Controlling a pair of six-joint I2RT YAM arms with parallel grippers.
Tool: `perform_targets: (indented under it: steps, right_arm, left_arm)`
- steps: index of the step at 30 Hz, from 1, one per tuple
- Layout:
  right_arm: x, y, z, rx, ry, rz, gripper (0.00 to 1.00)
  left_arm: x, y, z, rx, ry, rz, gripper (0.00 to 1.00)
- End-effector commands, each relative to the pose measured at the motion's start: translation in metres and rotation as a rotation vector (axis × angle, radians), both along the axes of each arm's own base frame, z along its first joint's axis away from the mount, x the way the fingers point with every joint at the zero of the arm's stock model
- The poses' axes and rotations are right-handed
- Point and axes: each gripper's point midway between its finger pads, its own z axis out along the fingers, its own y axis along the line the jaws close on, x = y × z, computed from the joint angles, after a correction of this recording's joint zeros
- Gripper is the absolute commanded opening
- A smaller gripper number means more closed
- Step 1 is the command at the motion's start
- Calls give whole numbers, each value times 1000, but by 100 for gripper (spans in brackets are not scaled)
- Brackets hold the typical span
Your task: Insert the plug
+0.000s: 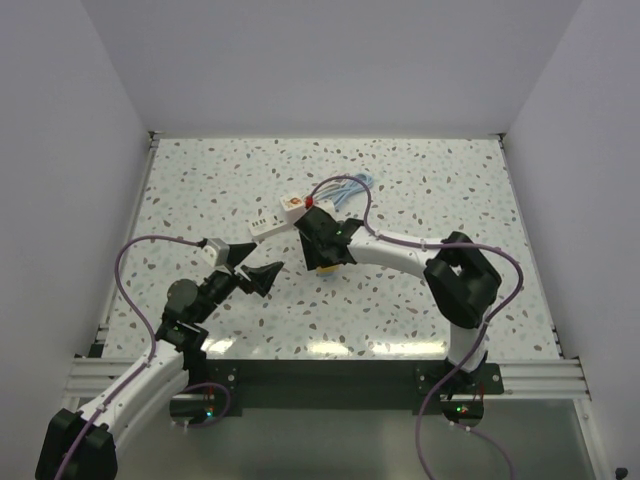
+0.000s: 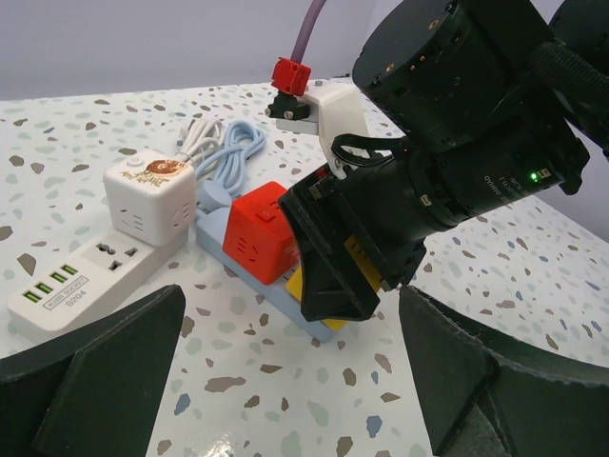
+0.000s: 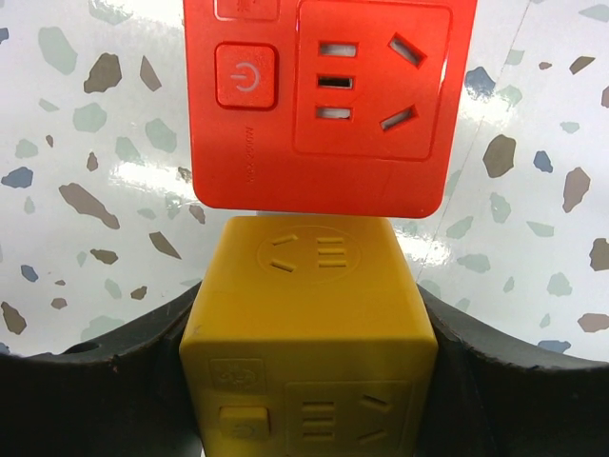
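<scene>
The right gripper (image 3: 306,328) holds a yellow cube (image 3: 309,352) tight between its two black fingers (image 3: 95,386). The cube has small plug holes on its faces and a little button. The right wrist view shows it just below a red cube (image 3: 319,95), and the two look like they touch. The red cube has a square power button and plug holes too.

In the left wrist view, the red cube sits on a blue strip (image 2: 217,228) that lies flat on the speckled table (image 1: 430,200). The yellow cube is low down at the near end of that blue strip, mostly hidden by the black gripper. You cannot tell if it is pushed in.

The left gripper (image 1: 254,264) is wide open and holds nothing. It is near the right gripper and points at it, but does not touch it.

A white strip (image 2: 76,281) with green holes lies to the left of the blue strip. A white cube (image 2: 147,195) with a little picture on top sits on its far end. White and blue cables (image 2: 228,143) lie in loops behind the cubes
</scene>
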Motion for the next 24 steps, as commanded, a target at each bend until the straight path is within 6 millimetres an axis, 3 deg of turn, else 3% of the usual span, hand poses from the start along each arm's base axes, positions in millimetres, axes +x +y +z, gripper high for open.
perform_targets:
  steps: [1, 10, 24]
  right_arm:
    - [-53, -26, -98, -114, 254, 57, 0]
    - [-55, -26, -115, -91, 282, 68, 0]
    - [-73, -47, -135, -104, 294, 43, 0]
  left_arm:
    - [3, 3, 8, -14, -21, 18, 100]
    - [4, 5, 6, -11, -14, 28, 100]
    - [8, 5, 2, -3, -3, 41, 100]
